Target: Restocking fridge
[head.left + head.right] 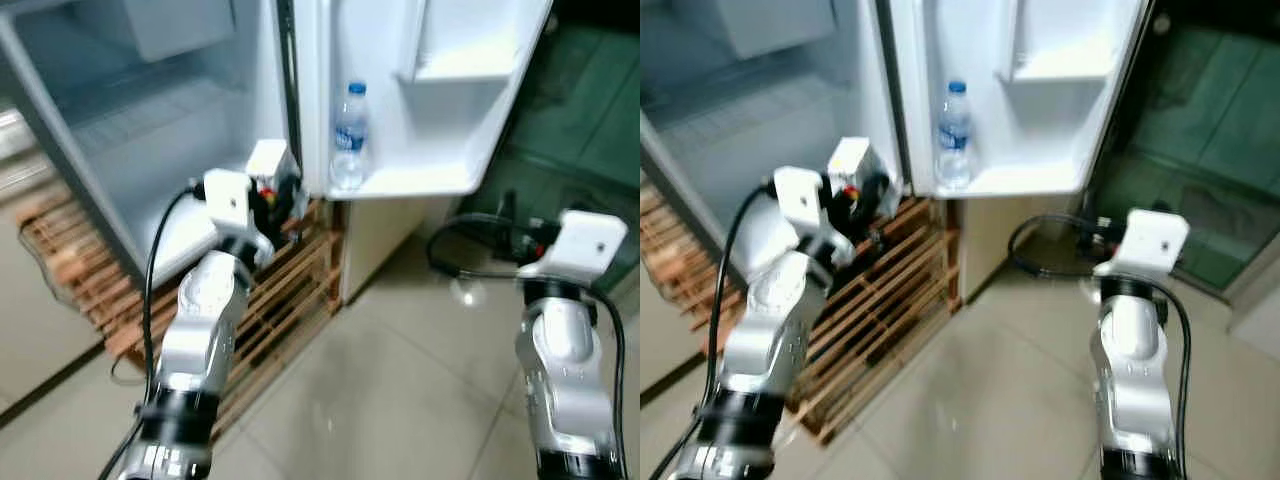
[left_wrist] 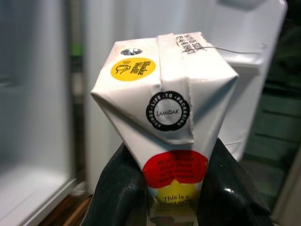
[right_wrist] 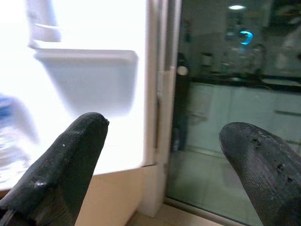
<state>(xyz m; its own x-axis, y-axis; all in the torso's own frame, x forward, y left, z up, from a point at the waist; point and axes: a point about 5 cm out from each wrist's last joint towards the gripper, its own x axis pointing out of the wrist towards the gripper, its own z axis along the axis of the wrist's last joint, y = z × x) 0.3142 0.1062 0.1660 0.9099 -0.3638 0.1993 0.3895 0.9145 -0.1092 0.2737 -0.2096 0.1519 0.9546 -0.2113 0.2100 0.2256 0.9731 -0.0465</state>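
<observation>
My left gripper (image 2: pixel 162 207) is shut on a small white drink carton (image 2: pixel 164 122) with a yellow sticker and red print. In the eye views the carton (image 1: pixel 268 160) is held up at the open fridge's lower edge, beside the door hinge. A clear water bottle (image 1: pixel 349 135) with a blue label stands on the lower shelf of the open fridge door (image 1: pixel 420 180). My right gripper (image 3: pixel 162 150) is open with nothing between its fingers (image 3: pixel 70 165), facing the door's outer edge; its arm (image 1: pixel 565 330) is raised at the right.
The fridge interior (image 1: pixel 150 110) stands open at the left. A wooden slatted pallet (image 1: pixel 270 300) lies under the fridge. Black cable (image 1: pixel 470 245) loops in the air at my right gripper. A dark glass partition (image 1: pixel 590 110) is at the right.
</observation>
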